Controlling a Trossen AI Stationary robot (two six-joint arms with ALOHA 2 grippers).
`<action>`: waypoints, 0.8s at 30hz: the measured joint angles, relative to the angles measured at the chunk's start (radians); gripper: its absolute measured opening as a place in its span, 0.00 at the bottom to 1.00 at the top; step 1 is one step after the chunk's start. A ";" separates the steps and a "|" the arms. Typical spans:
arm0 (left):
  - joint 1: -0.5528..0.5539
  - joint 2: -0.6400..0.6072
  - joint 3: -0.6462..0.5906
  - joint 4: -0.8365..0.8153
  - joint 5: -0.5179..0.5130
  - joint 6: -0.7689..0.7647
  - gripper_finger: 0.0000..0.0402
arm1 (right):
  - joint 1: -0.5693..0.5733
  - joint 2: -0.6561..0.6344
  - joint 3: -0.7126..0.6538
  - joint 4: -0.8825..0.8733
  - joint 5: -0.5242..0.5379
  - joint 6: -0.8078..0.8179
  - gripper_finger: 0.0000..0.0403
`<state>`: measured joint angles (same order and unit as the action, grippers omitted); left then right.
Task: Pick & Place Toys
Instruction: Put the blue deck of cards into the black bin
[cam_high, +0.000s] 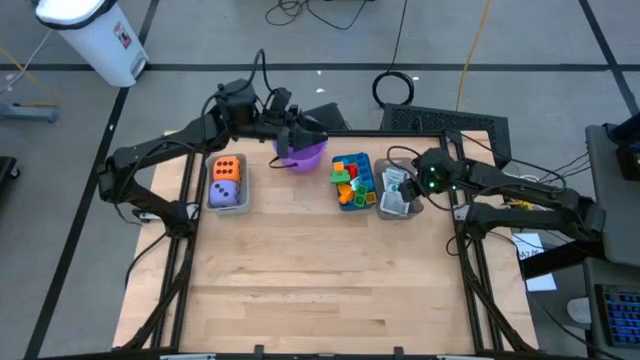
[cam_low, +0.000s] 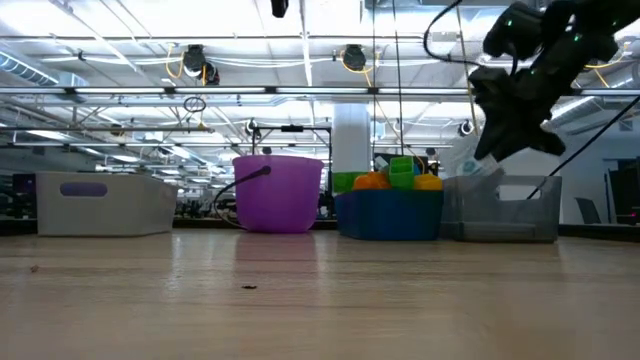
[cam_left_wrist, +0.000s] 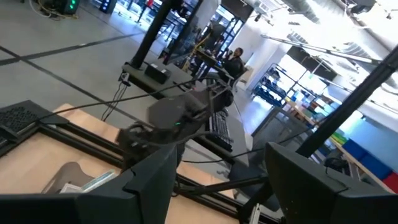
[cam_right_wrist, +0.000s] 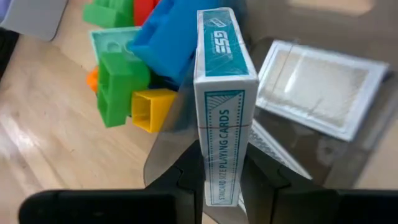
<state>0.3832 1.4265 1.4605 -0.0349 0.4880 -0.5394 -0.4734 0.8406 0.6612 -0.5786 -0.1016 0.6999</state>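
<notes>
My right gripper (cam_right_wrist: 222, 169) is shut on a teal-and-white pack of playing cards (cam_right_wrist: 224, 87), over the clear bin (cam_high: 398, 200) at the table's far right. More packs of cards (cam_right_wrist: 317, 87) lie in that bin. Beside it, a blue bin (cam_high: 352, 183) holds bright building bricks (cam_right_wrist: 118, 81). An orange die and a purple die (cam_high: 227, 180) sit in the grey bin (cam_high: 227, 205). My left gripper (cam_left_wrist: 221, 168) stands open and level with nothing between its fingers, above the purple bucket (cam_high: 300, 157). My right gripper pinches the card pack's two broad faces between its two fingers (cam_right_wrist: 186, 180), near one end of the pack (cam_right_wrist: 222, 163). It comes slanting down from the table's right side. The pack sticks out ahead of the fingers, narrow side up, lifted clear above the clear bin.
The bins and bucket stand in a row along the table's far edge (cam_low: 280, 195). The bare wooden top (cam_high: 320, 280) stretches toward the near edge. The metal frame (cam_high: 470, 270) borders the table. A person sits far off in the room (cam_left_wrist: 235, 61).
</notes>
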 joint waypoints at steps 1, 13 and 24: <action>-0.003 0.000 0.000 0.000 0.000 0.003 0.63 | -0.011 0.012 -0.016 0.027 -0.025 0.002 0.15; -0.041 0.000 0.000 -0.001 0.001 0.004 0.63 | -0.059 0.098 -0.096 0.141 -0.083 0.032 0.16; -0.059 0.000 0.000 -0.002 0.004 0.004 0.63 | -0.134 0.084 -0.096 0.144 -0.086 -0.009 0.46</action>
<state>0.3237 1.4265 1.4605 -0.0365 0.4924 -0.5354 -0.6075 0.9250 0.5652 -0.4348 -0.1871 0.6908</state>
